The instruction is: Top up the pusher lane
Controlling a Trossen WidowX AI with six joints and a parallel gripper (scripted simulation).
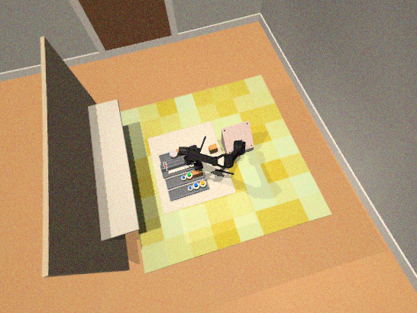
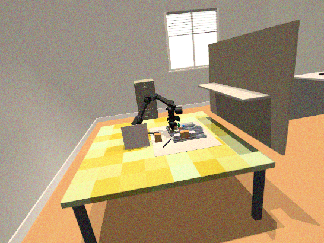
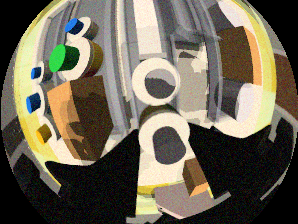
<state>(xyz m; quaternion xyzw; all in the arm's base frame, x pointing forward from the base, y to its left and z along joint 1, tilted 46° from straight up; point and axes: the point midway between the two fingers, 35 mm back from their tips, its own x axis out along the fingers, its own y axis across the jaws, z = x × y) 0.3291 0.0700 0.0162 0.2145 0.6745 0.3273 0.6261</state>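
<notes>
1. A cream jar (image 3: pixel 164 141) is gripped firmly by the gripper (image 3: pixel 166 163), seen in the wrist view.
2. The held jar is placed at the front of a grey lane (image 3: pixel 136 12).
3. A second cream jar (image 3: pixel 154 83) is seen just behind it.
4. The lane tray (image 1: pixel 179 192) is set on the tabletop (image 1: pixel 290 198).

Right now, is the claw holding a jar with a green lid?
No, the claw grips a cream jar with a grey top; the green-lidded jar stands apart.
</notes>
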